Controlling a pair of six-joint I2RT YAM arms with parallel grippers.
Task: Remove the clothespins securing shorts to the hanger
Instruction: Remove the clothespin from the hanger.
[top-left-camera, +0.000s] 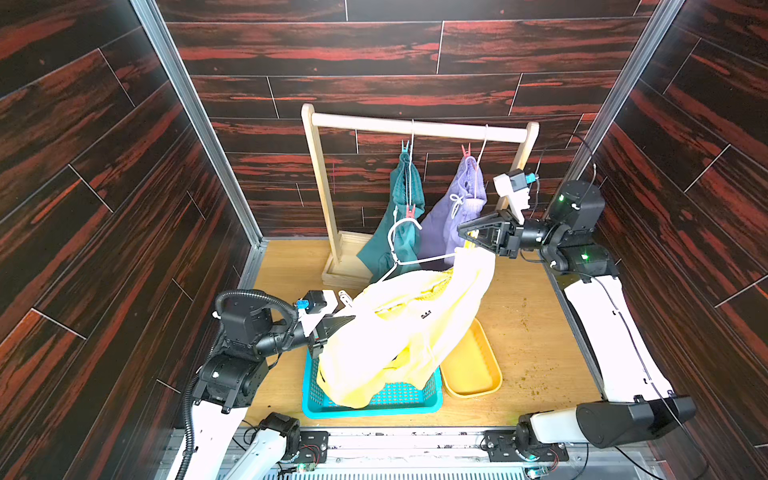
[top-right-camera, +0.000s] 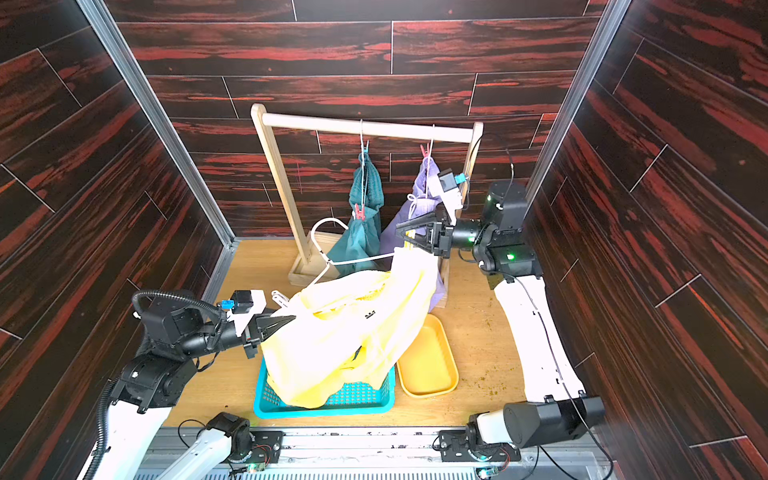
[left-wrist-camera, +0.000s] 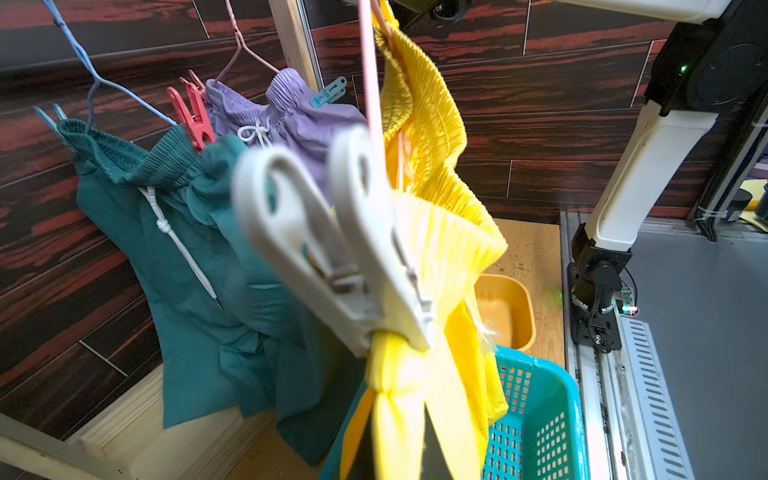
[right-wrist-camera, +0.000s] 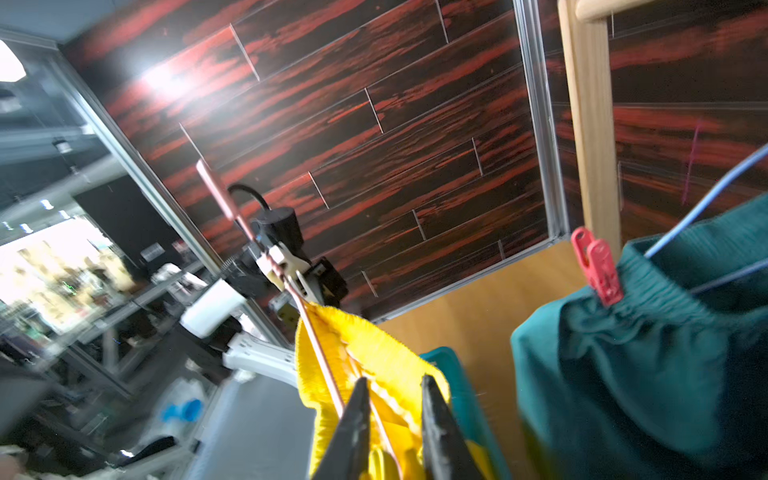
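My left fingers (top-left-camera: 348, 319): closed tight, tips buried in one edge of the yellow shorts (top-left-camera: 399, 332), which I hold up above the blue basket (top-left-camera: 374, 410).
My right fingers (top-left-camera: 464, 232): nearly closed around the yellow clothespin (top-left-camera: 471, 243) at the far end of the waistband; the hanger (top-left-camera: 415, 261) wire runs between them too.
White clothespin (left-wrist-camera: 332, 249): clamped on the yellow waistband, just beside my left fingers.
Hanger: off the rack (top-left-camera: 415, 126), tilted, its hook free in the air.
Teal shorts (top-left-camera: 415, 195): hanging on the rack, pinned by a blue clothespin (top-left-camera: 405, 146) and a red clothespin (top-left-camera: 409, 212).
Lavender shorts (top-left-camera: 440, 232): hanging beside them, a pink clothespin (top-left-camera: 466, 150) at the top.
Yellow tray (top-left-camera: 473, 374): on the surface (top-left-camera: 528, 332), just beside the basket.
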